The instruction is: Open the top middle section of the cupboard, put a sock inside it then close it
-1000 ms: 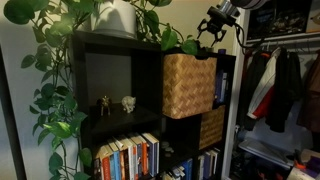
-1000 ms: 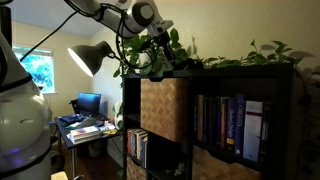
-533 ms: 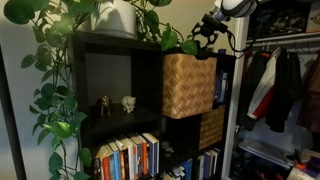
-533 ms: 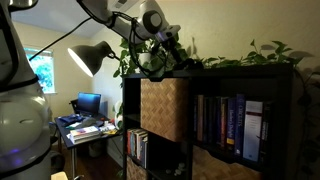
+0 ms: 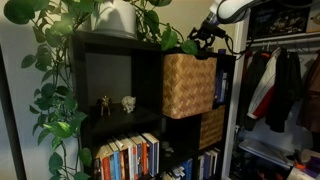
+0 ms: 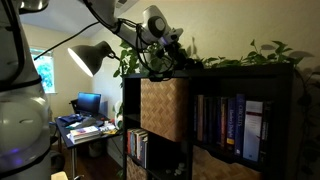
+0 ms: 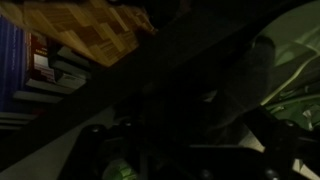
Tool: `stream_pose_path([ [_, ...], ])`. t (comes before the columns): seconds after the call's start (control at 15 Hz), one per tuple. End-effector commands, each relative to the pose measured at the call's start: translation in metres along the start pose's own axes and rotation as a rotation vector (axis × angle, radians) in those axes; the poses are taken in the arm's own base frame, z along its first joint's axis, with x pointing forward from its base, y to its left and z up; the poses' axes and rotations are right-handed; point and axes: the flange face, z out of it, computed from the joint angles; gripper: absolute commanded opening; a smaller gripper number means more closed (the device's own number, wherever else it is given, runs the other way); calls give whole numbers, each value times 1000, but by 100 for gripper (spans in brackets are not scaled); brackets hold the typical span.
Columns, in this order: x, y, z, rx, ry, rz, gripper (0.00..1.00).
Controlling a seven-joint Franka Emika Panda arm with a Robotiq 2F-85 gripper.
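Observation:
The black cube cupboard (image 5: pixel 150 47) has a woven basket (image 5: pixel 188 85) filling its top middle section; the basket also shows in an exterior view (image 6: pixel 163 108) and at the top left of the wrist view (image 7: pixel 100 25). My gripper (image 5: pixel 203 38) hovers just above the cupboard's top edge over the basket, among plant leaves, and shows from the other side in an exterior view (image 6: pixel 172 52). Its fingers look spread and hold nothing. The wrist view is very dark. No sock is in view.
A potted trailing plant (image 5: pixel 115 18) stands on the cupboard top, with vines down the side. Small figurines (image 5: pixel 128 102) sit in the open section. Books (image 6: pixel 225 120) fill other sections. Clothes (image 5: pixel 280 85) hang beside it. A desk lamp (image 6: pixel 92 58) stands nearby.
My gripper has moved down and in toward the cupboard's top edge above the basket. The basket has not moved.

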Motion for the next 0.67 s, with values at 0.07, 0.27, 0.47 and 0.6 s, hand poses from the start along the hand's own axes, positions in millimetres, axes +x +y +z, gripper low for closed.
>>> stream_pose_path([
  [0.07, 4, -2, 9, -1, 77, -112, 100],
  [0.27, 3, -6, 12, 0, 105, -158, 91],
  [0.47, 2, -10, 14, 2, 113, -175, 62],
  [0.6, 1, -10, 14, 5, 107, -170, 48],
])
